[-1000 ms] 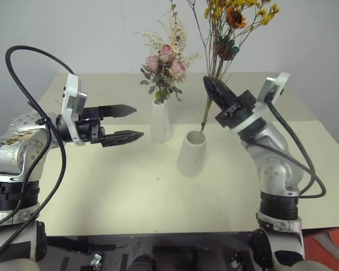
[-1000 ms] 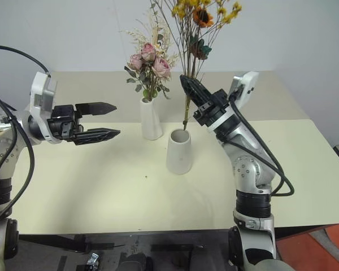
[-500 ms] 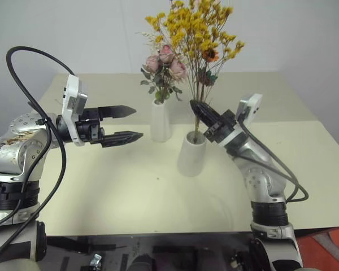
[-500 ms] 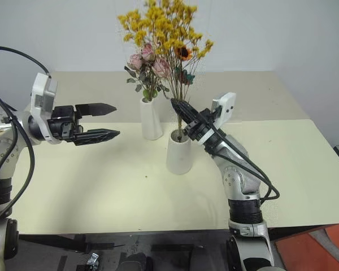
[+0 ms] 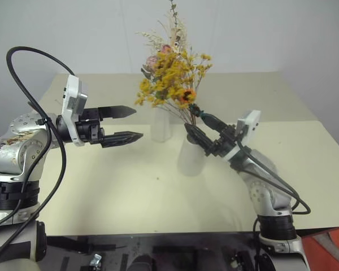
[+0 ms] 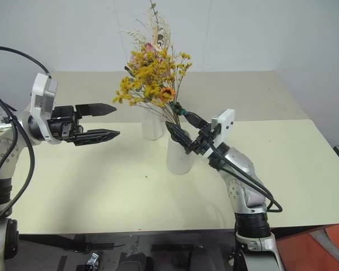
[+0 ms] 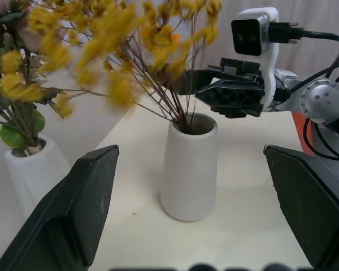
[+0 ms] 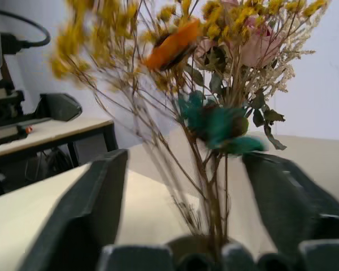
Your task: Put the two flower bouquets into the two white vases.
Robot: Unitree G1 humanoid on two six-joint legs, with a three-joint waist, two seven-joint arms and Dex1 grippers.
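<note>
The yellow-orange bouquet [image 5: 172, 76] stands with its stems in the shorter, wide white vase [image 5: 189, 157] and leans toward the left. My right gripper [image 5: 194, 121] is open just above that vase's mouth [image 7: 196, 123], and the thin stems [image 8: 212, 186] pass between its spread fingers without touching them. Behind it, the slim white vase [image 5: 160, 125] holds the pink rose bouquet [image 8: 254, 42], partly hidden by the yellow blooms. My left gripper [image 5: 139, 122] hangs open and empty to the left of both vases, pointing toward them.
Both vases stand near the middle of a cream table [image 5: 130, 186], with a pale wall behind its far edge. Bare tabletop lies in front of the vases and on both sides.
My right gripper came down with the yellow bouquet, set its stems in the wide vase and opened. The blooms sank and tipped left. The left arm stayed still.
</note>
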